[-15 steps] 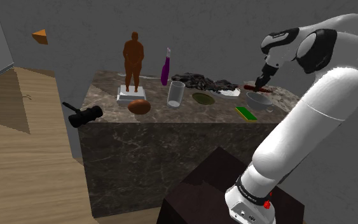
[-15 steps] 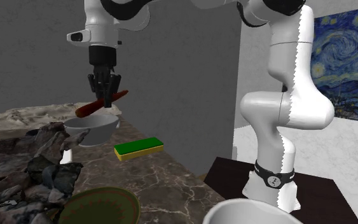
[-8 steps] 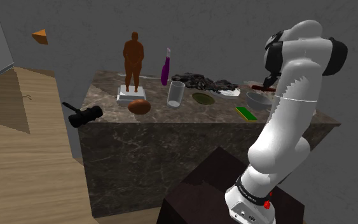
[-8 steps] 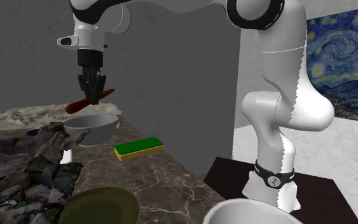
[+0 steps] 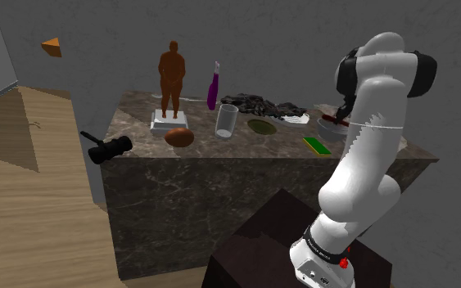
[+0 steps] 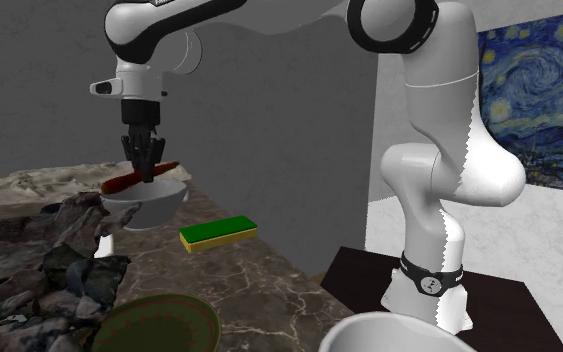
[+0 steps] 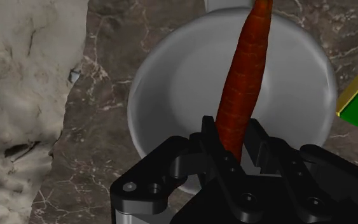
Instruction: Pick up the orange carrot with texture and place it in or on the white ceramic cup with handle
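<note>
A rough red-orange carrot (image 7: 242,89) is clasped near its thick end by my black gripper (image 7: 233,149), whose fingers are shut on it. It lies lengthwise over the mouth of the pale grey-white cup (image 7: 171,95), a wide bowl-like vessel right beneath. In the second exterior view the carrot (image 6: 127,178) rests level with the cup's rim (image 6: 145,201), with the gripper (image 6: 147,166) pointing straight down onto it. In the shoulder view the cup (image 5: 330,126) stands at the counter's far right, partly hidden behind my arm.
A green-and-yellow sponge (image 6: 218,232) lies beside the cup. Dark crumpled cloth (image 6: 39,250), an olive plate (image 6: 154,325), a glass (image 5: 226,119), a purple bottle (image 5: 213,87), a brown figure (image 5: 170,82) and a brown oval lump (image 5: 179,137) share the marble counter (image 5: 220,176).
The gripper has come down with the carrot from above the cup until the carrot sits at the rim. The arm has swung in front of the cup in the shoulder view.
</note>
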`<action>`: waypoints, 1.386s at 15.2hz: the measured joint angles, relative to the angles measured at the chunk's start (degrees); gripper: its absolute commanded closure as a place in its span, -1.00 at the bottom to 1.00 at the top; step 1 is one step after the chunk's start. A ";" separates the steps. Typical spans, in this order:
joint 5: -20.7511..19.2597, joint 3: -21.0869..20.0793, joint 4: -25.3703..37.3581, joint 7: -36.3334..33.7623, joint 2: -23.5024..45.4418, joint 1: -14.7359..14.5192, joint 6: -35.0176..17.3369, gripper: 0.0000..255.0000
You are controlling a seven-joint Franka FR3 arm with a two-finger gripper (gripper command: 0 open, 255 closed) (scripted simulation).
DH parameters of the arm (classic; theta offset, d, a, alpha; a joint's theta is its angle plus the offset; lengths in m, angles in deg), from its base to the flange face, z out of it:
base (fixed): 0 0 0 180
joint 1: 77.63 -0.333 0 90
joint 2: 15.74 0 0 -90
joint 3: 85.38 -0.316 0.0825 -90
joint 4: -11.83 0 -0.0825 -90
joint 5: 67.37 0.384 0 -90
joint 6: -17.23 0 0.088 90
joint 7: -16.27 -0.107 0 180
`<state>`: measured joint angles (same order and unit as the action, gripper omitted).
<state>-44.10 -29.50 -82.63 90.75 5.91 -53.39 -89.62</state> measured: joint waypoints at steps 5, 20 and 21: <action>0.69 -0.29 -2.39 0.63 0.28 -0.25 -2.73 1.00; -0.47 0.36 0.01 -0.14 -0.61 -0.33 0.35 -1.00; -0.95 0.65 1.03 -0.40 -1.10 -0.33 1.65 -1.00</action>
<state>-45.05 -28.85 -81.60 90.36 4.81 -53.71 -87.97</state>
